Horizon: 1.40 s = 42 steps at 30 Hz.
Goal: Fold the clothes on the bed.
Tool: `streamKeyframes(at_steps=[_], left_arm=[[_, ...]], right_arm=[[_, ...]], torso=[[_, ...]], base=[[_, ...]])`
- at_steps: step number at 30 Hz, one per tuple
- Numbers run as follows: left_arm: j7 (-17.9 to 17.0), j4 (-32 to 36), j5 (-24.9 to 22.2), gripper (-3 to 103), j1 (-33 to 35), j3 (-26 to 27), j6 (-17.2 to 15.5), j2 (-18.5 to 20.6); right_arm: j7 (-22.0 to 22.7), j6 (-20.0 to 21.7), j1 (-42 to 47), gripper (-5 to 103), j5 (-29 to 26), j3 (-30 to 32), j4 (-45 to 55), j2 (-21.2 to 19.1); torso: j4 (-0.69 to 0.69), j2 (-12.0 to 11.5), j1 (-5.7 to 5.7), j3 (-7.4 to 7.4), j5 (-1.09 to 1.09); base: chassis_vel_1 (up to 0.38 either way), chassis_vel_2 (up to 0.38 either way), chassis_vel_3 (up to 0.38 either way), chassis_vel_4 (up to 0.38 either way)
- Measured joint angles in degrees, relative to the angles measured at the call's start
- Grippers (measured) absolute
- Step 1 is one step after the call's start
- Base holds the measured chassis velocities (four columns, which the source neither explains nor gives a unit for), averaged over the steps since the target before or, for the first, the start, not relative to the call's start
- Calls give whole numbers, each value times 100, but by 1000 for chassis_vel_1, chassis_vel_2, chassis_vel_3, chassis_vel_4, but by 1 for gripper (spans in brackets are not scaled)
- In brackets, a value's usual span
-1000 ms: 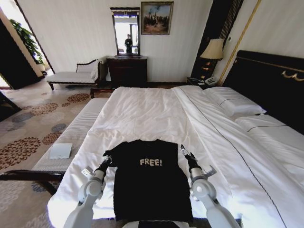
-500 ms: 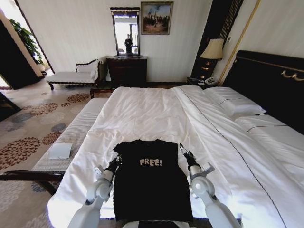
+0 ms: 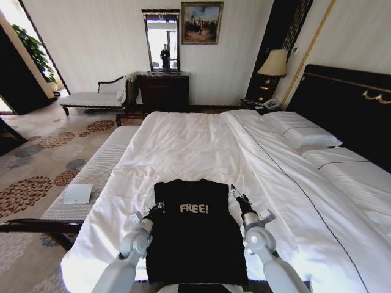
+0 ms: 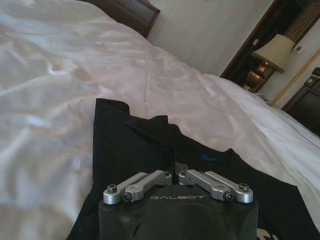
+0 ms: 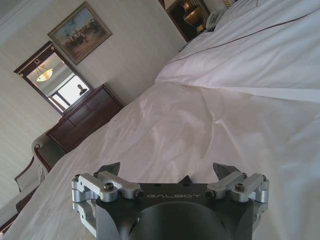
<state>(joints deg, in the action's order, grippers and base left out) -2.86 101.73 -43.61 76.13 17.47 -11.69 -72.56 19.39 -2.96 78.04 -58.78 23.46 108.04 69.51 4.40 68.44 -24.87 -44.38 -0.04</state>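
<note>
The clothes, a black T-shirt (image 3: 195, 235) with white "FREE!" lettering, lie flat near the front edge of the bed (image 3: 183, 140). Its left sleeve is turned inward. My left gripper (image 3: 157, 207) is at the shirt's left edge, shut on a fold of the black fabric. In the left wrist view the left gripper (image 4: 175, 173) pinches a raised ridge of the T-shirt (image 4: 150, 145). My right gripper (image 3: 234, 193) hovers beside the shirt's right shoulder, open. In the right wrist view the right gripper (image 5: 167, 172) holds nothing, its fingers wide apart over the white sheet (image 5: 210, 120).
A pale padded bench (image 3: 91, 177) runs along the bed's left side with a white item (image 3: 78, 194) on it. Pillows (image 3: 302, 131) and the dark headboard (image 3: 348, 104) lie to the right. A dresser (image 3: 164, 91), chaise (image 3: 95, 97) and lamp (image 3: 275, 64) stand far back.
My left gripper has moved right, carrying the shirt's left sleeve inward over the body. The right gripper has barely shifted.
</note>
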Motion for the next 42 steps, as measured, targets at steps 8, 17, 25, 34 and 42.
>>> streamKeyframes(at_steps=[8,17,25,34,42], left_arm=[[3,38,347,4,161,-100,89,70],[159,538,561,36,489,3,95,142],[305,620,857,64,619,-38,152,180],[-56,604,422,98,652,580,115,-86],[-381,542,162,100,700,959,23,-92]], right_arm=[[-7,0,42,100,64,-17,-7,37],[-12,-1,61,100,119,-52,-21,77],[-13,-3,69,100,132,-55,-25,86],[-199,125,-169,100,-36,-107,-188,-321],[-1085,801,-652,100,-701,-168,-647,-1177]], torso=[[0,0,0,0,0],[0,0,0,0,0],[0,0,0,0,0],[0,0,0,0,0],[5,-1,0,0,-1]], base=[[0,0,0,0],[0,0,0,0],[0,0,0,0],[0,0,0,0],[0,0,0,0]])
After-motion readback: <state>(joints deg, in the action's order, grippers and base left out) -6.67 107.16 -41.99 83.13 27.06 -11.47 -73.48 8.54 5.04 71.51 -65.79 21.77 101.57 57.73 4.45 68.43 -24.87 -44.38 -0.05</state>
